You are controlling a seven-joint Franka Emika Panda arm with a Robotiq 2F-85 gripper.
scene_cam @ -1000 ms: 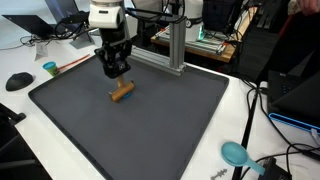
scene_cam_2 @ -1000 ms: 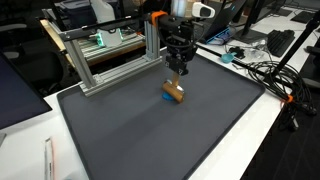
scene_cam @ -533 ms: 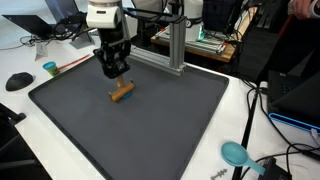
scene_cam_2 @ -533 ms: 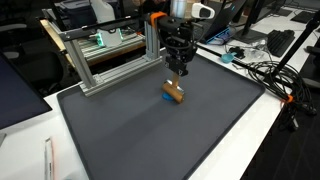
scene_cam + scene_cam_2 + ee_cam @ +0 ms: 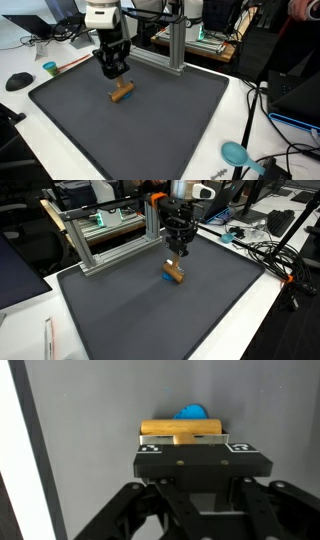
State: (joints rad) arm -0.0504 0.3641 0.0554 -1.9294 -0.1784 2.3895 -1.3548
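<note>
A short wooden roller lies on a blue lump on the dark grey mat (image 5: 160, 125); it also shows as the wooden piece (image 5: 175, 273) on the mat (image 5: 150, 315). My gripper (image 5: 115, 72) holds it between its fingers, pointing down, in both exterior views, gripper (image 5: 180, 250). In the wrist view the wooden roller (image 5: 182, 429) lies crosswise just beyond my black marker block (image 5: 195, 460), with the blue lump (image 5: 190, 412) behind it. That block hides my fingertips, so I cannot see how far apart they stand.
An aluminium frame (image 5: 176, 45) stands at the mat's back edge, frame (image 5: 110, 240). A blue cup (image 5: 49, 68) and a black mouse (image 5: 18, 81) sit off the mat on the white table. A teal object (image 5: 234, 153) and cables (image 5: 270, 255) lie beside the mat.
</note>
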